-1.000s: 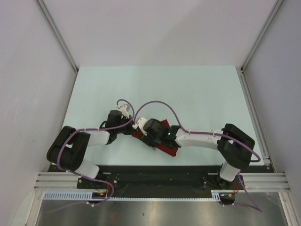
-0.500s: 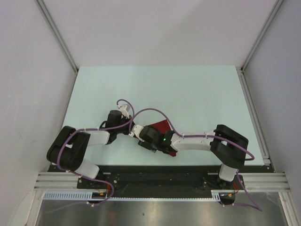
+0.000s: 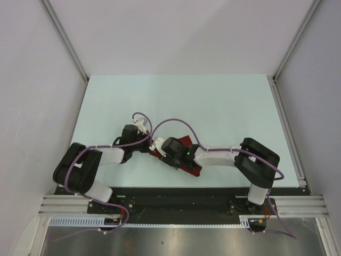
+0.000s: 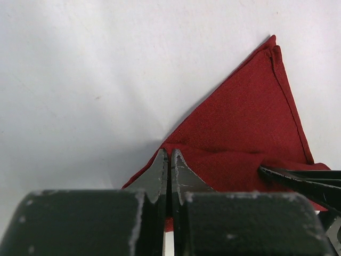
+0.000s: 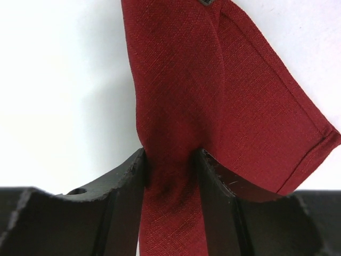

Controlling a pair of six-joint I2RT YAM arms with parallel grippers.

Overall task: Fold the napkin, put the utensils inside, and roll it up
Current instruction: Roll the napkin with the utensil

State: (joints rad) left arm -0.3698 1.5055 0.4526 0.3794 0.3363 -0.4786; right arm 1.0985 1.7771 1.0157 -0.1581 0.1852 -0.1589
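table (image 3: pixel 224 106): pale; your work sits near its front edge.
napkin (image 4: pixel 245 117): dark red, folded into a triangle, lying on the table between your 2 grippers.
right gripper (image 5: pixel 170 156): you are closing it on a bunched fold of the napkin.
left gripper (image 4: pixel 169 156): fingers pressed together at the napkin's edge; you cannot tell whether cloth is pinched.

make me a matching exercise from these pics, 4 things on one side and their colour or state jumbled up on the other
Things
1. left gripper
2. right gripper
3. napkin
4. table

Colour or state
A. pale, lying under everything else
B. closing on a bunched strip of cloth
C. dark red, folded to a point
D. shut, tips at the cloth's near edge

Pairs: 1-D, 2-B, 3-C, 4-A
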